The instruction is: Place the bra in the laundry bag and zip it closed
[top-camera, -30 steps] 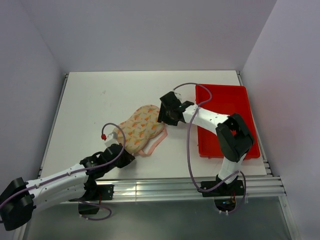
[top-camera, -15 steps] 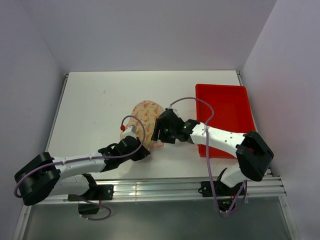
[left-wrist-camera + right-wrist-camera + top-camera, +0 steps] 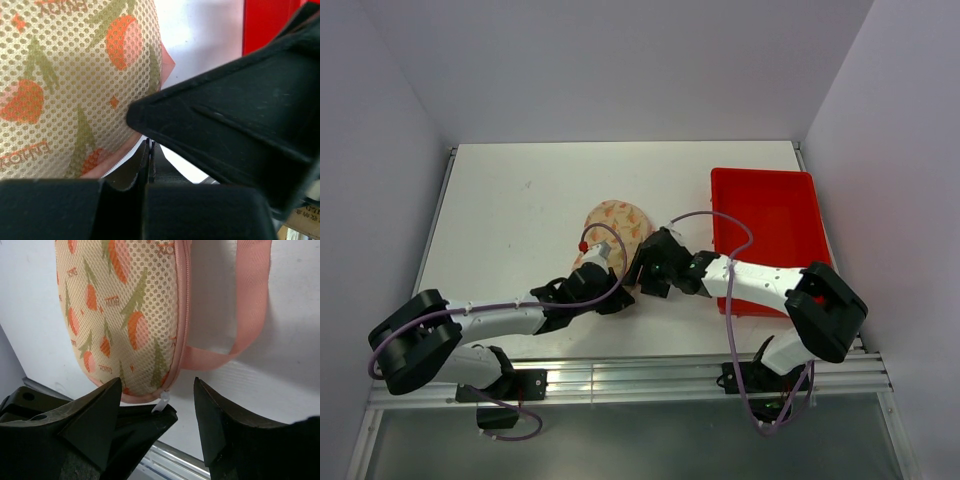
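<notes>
Left end effector (image 3: 612, 300): clamped shut, apparently on near tip of laundry bag (image 3: 612, 228), mid-tabletop toward near edge. Right end effector (image 3: 642, 275): jaws apart, astride zip pull (image 3: 162, 403). Bra: unseen, presumably inside. Step: zipping. Next: pinch pull, draw along seam.

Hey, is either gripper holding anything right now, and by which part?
The left gripper is shut on the bag, pinching its pink zipper edge at the near end. The right gripper is open and holds nothing.

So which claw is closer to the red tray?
Right. The right claw sits just left of the tray, beside the bag; the left claw is further left, pinching the bag's near end.
</notes>
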